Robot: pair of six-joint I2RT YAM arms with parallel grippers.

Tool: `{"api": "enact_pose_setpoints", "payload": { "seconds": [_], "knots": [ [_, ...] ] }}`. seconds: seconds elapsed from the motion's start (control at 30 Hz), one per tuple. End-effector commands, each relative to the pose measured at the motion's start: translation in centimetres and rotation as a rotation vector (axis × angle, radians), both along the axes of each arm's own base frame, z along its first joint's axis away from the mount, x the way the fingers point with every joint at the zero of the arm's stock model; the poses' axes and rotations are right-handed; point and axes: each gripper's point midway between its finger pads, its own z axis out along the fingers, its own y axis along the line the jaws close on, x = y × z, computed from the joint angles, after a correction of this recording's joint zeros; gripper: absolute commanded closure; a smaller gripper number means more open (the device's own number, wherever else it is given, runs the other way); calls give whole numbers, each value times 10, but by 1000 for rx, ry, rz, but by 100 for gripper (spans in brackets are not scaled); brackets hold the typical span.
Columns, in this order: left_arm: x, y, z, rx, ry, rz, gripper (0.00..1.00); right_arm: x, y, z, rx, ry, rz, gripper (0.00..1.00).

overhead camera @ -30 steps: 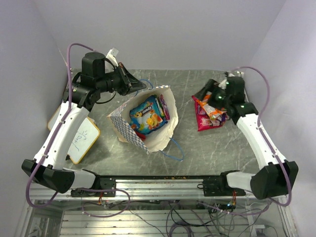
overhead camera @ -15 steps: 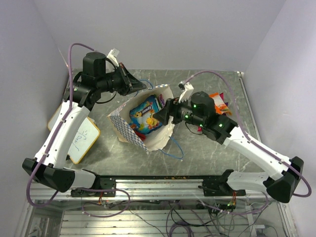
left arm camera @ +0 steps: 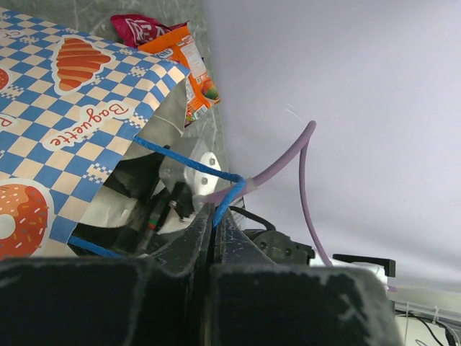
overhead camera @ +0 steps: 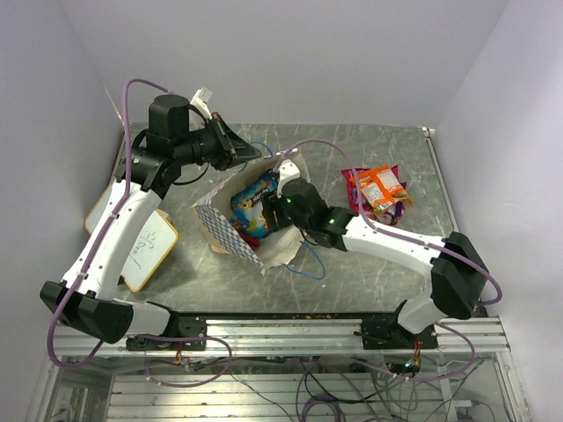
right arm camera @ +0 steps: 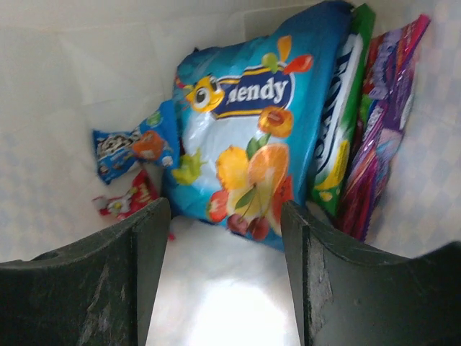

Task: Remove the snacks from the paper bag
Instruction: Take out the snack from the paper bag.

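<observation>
The paper bag (overhead camera: 230, 236) lies open on the table, its checkered side up in the left wrist view (left arm camera: 65, 130). My left gripper (overhead camera: 239, 155) is shut on its blue cord handle (left arm camera: 227, 198) and holds the mouth up. My right gripper (overhead camera: 280, 211) is open inside the bag's mouth, empty, just short of a big blue fruit-print packet (right arm camera: 252, 137). Beside that packet stand a green packet (right arm camera: 342, 137) and a purple-magenta packet (right arm camera: 385, 122); a small blue packet (right arm camera: 130, 148) and a small red one (right arm camera: 130, 202) lie to its left. An orange packet (overhead camera: 381, 186) and a magenta one (overhead camera: 355, 186) lie on the table at the right.
A yellow-framed whiteboard (overhead camera: 145, 246) lies at the table's left edge. The bag's second blue cord handle (overhead camera: 308, 268) trails on the table in front of the bag. Walls close in on the left, back and right.
My right arm has left the packets on the right and swung left, and its open gripper has gone into the bag's mouth. The left arm has held still on the handle.
</observation>
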Motion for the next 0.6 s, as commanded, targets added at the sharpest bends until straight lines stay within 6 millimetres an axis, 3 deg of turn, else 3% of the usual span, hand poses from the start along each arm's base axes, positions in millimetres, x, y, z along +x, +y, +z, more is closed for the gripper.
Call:
{"api": "enact_pose_setpoints", "payload": {
  "seconds": [0.0, 0.57],
  "knots": [
    [-4, -1, 26, -46, -76, -2, 93, 32, -5, 14, -64, -121, -105, 38],
    [-2, -9, 56, -104, -191, -49, 93, 48, -7, -33, -135, -47, -236, 36]
  ]
}}
